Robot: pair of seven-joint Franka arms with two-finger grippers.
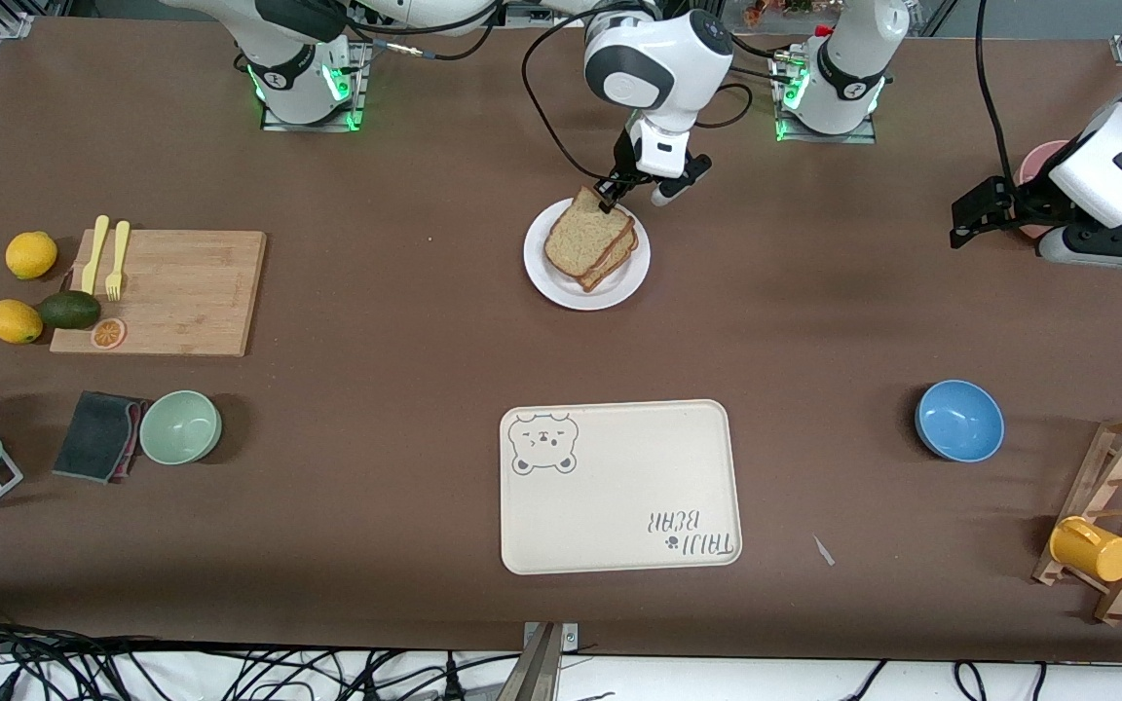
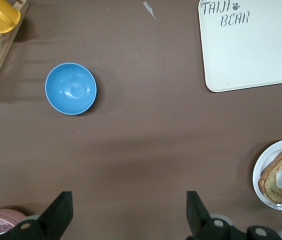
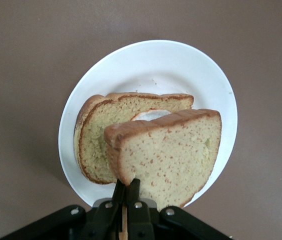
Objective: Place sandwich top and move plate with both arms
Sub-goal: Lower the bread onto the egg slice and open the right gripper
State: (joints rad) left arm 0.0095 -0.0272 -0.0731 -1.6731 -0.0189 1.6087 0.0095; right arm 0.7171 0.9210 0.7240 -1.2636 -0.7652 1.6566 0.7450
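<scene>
Sandwich top (image 3: pixel 173 152) is what we see first: a light-brown speckled slice with a darker crust, pinched at its edge by the right gripper (image 3: pixel 126 192), whose fingers are closed narrowly on it. It hangs tilted over the plate (image 1: pixel 561 284), its lower part resting on the slice below. That lower slice (image 3: pixel 98 140) lies flat on the plate, something white peeking out between the two.

We find the plate, small, round and white, on a plain brown surface (image 1: pixel 405 389), farther from the front camera than the cream bear-print tray (image 1: pixel 619 487).

In the front view, the top slice's long axis runs from the gripped edge, nearest the robots' bases, down toward the tray.

Our left gripper (image 2: pixel 128 212) waits with fingers spread wide over bare surface toward the left arm's end, away from the plate, with a blue bowl (image 2: pixel 71 88) in its wrist view.
</scene>
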